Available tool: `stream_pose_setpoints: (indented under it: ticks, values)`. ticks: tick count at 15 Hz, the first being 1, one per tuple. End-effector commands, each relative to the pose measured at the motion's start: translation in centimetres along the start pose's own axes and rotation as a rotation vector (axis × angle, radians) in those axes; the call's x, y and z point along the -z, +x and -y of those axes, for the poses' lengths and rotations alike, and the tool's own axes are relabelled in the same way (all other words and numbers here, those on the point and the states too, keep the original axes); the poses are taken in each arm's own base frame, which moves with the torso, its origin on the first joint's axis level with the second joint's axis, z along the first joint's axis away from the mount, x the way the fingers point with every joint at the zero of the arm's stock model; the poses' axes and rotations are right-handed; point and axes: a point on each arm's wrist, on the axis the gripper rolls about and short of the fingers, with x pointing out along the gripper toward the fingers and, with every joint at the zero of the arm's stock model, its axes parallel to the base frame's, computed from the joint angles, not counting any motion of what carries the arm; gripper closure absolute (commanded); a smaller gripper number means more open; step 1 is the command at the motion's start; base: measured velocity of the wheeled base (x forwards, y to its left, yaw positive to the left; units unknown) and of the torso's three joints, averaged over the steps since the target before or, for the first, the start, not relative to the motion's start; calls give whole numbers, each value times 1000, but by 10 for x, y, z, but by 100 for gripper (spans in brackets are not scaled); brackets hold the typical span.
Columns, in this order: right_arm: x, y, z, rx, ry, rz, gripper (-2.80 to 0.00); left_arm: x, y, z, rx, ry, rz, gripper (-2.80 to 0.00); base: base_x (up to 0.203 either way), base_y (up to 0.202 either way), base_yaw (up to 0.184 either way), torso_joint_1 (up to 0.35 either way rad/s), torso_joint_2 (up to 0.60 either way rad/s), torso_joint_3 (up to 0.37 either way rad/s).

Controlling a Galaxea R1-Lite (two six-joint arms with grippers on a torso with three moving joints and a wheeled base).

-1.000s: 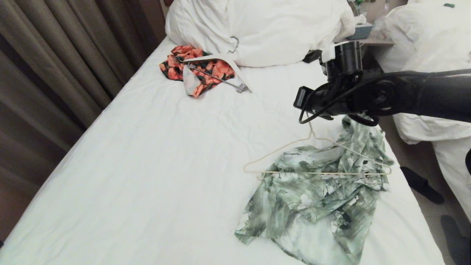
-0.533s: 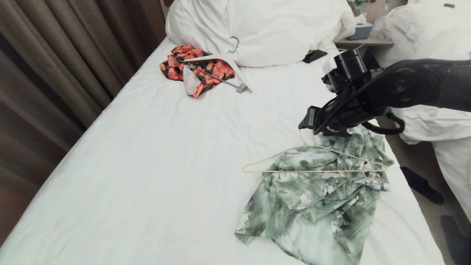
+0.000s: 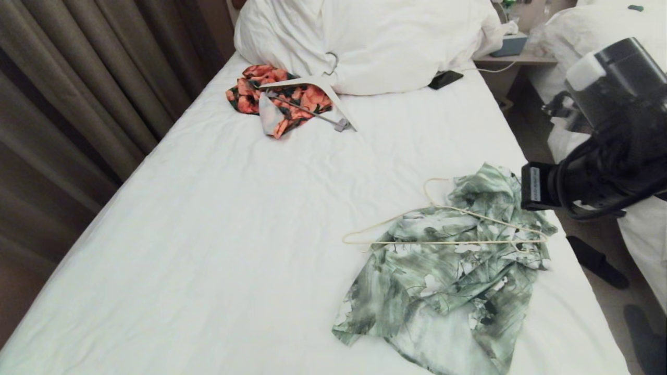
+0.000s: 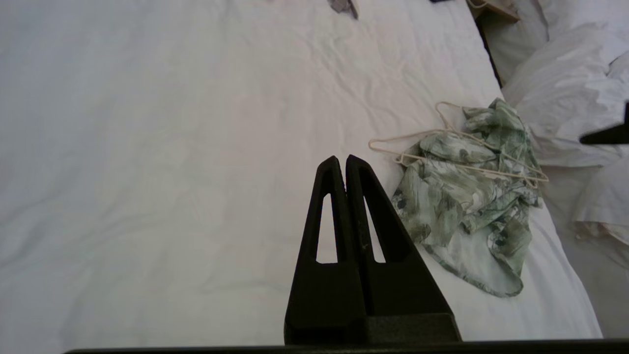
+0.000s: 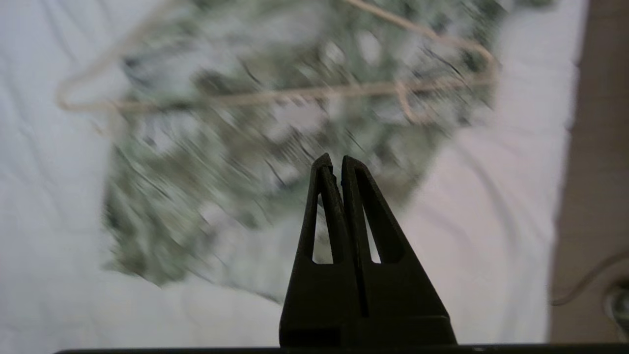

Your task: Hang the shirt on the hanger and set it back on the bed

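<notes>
The green and white shirt point(image 3: 453, 276) lies crumpled near the right edge of the bed point(image 3: 234, 219). The thin cream hanger point(image 3: 443, 242) lies on top of it, its hook point(image 3: 432, 190) bare on the sheet. My right arm's wrist point(image 3: 594, 172) hangs beyond the bed's right edge. In the right wrist view my right gripper point(image 5: 333, 162) is shut and empty, above the shirt point(image 5: 255, 147) and hanger point(image 5: 314, 91). My left gripper point(image 4: 342, 162) is shut and empty over bare sheet, left of the shirt point(image 4: 467, 196) and hanger point(image 4: 457, 147).
An orange-and-black garment point(image 3: 284, 99) on a thick white hanger point(image 3: 312, 83) lies by the pillows point(image 3: 375, 36). A dark phone point(image 3: 445, 79) sits near the pillows. Curtains point(image 3: 78, 94) line the left side. A second bed point(image 3: 615, 47) stands at the right, with shoes point(image 3: 596, 260) on the floor.
My right arm has let go of the hanger's hook and pulled back to the right, off the bed's edge. The hanger has settled flat on the shirt.
</notes>
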Motion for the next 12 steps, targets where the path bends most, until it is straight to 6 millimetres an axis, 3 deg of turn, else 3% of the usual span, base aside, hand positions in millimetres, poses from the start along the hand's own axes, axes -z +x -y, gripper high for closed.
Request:
stream_pose_setpoints:
  ticks: [1,6,9,12]
  values:
    - [17,-38,24,-4,17,47,0,4,-10,2,-23,7,29,0,0,0,0,0,0,0]
    - [69,-98,83,-6,79,159,0,14,-16,1,9,35,-23,0,0,0,0,0,0,0]
    - [100,-129,115,-4,151,255,0,38,-17,-9,25,69,-71,0,0,0,0,0,0,0]
    - [139,-145,140,29,240,340,0,64,-17,-19,6,132,-78,0,0,0,0,0,0,0]
